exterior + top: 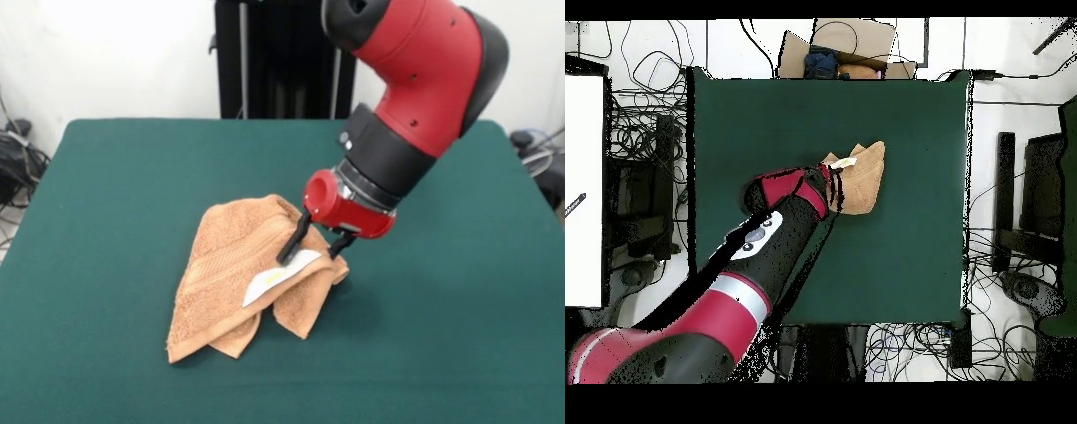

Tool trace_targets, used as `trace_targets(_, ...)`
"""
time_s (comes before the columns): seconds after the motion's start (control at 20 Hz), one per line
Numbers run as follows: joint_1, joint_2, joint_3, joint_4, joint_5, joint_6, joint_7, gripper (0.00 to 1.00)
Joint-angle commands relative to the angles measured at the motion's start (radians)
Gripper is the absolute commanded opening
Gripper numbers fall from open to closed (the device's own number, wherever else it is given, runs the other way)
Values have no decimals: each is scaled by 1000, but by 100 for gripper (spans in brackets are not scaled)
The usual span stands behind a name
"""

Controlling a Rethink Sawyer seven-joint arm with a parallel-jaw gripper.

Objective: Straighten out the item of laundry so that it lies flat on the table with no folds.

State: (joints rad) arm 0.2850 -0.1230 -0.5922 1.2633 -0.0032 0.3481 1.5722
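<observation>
Cardboard box [853, 45] beyond table's far edge in overhead view, flaps open, blue object [819, 63] and orange object [861, 71] inside. Tangled cables [640, 95] on floor left of box. White panel [583, 190] at left edge, well left of box. Black stands [1030, 210] on floor, right of box and lower. Front view: black column [274, 57] against white wall [106, 53]; cables [18, 159] at left edge.

The table [124, 177] lies bare green out to all four edges and corners, open for passing. The only obstacle is the bunched, folded towel [234, 274] near the table's middle, with the hand [314, 243] and the red arm [415, 79] above it reaching in from the far edge.
</observation>
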Motion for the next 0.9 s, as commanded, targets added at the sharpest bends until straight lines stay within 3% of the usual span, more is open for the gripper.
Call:
trace_targets(0.05,-38,62,58,-23,-4,-87,193,100)
trace_targets(0.9,-50,65,52,-10,-1,-111,173,100)
